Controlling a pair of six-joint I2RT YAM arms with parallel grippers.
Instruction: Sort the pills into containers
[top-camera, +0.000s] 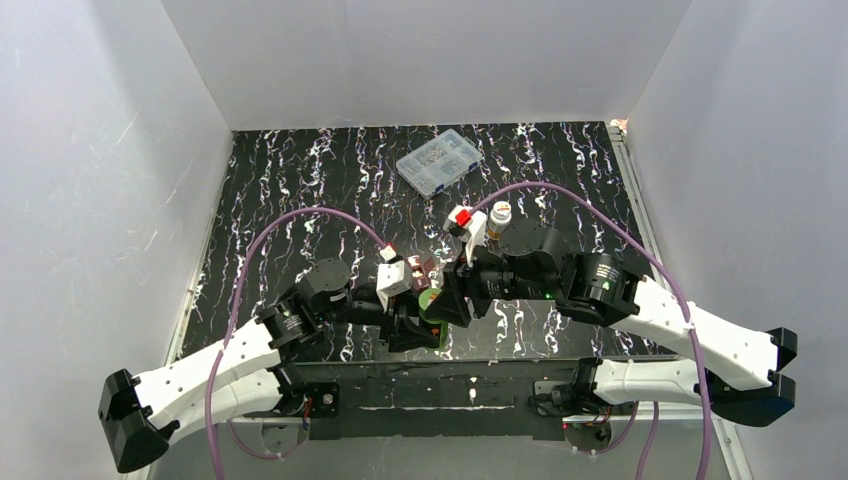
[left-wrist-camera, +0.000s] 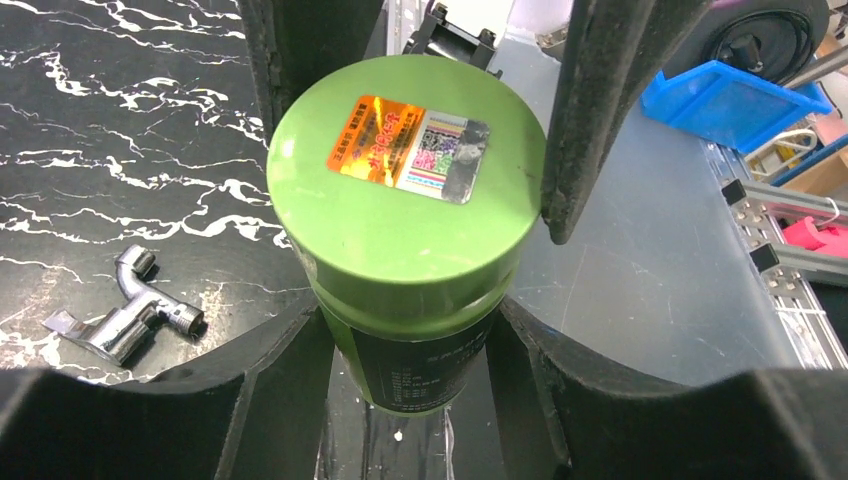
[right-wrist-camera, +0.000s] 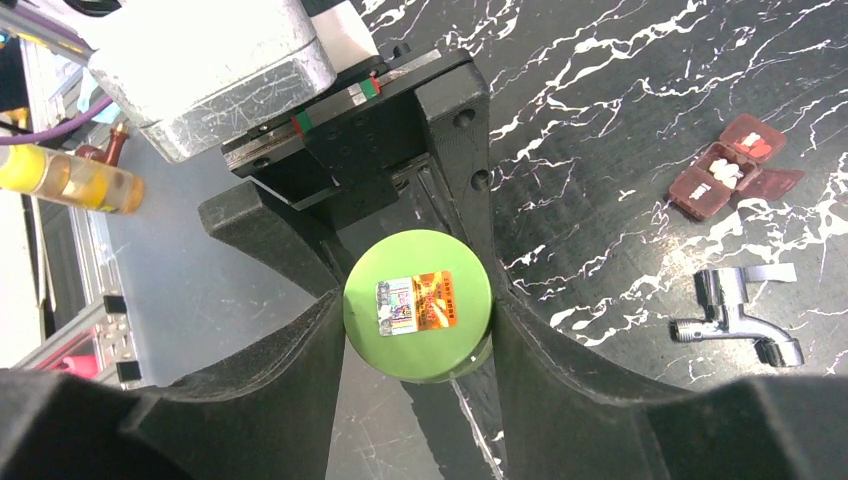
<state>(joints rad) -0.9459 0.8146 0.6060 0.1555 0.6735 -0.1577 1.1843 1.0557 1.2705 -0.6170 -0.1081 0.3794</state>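
The dark bottle (left-wrist-camera: 425, 375) with the bright green cap (left-wrist-camera: 405, 235) stands between both arms near the table's front edge (top-camera: 432, 298). My left gripper (left-wrist-camera: 405, 340) is shut on the bottle's body below the cap. From the opposite side, my right gripper (right-wrist-camera: 418, 320) is shut on the green cap (right-wrist-camera: 420, 350), one finger (left-wrist-camera: 590, 120) pressing on each side. The amber bottle with a white cap (top-camera: 499, 218) stands upright behind the right wrist. White pills (right-wrist-camera: 725, 172) lie in a small open red case (right-wrist-camera: 735, 165).
A clear compartment box (top-camera: 439, 160) sits at the back centre. A chrome tap (right-wrist-camera: 735, 315) lies on the black marbled table beside the red case (top-camera: 420, 268). White walls close in three sides.
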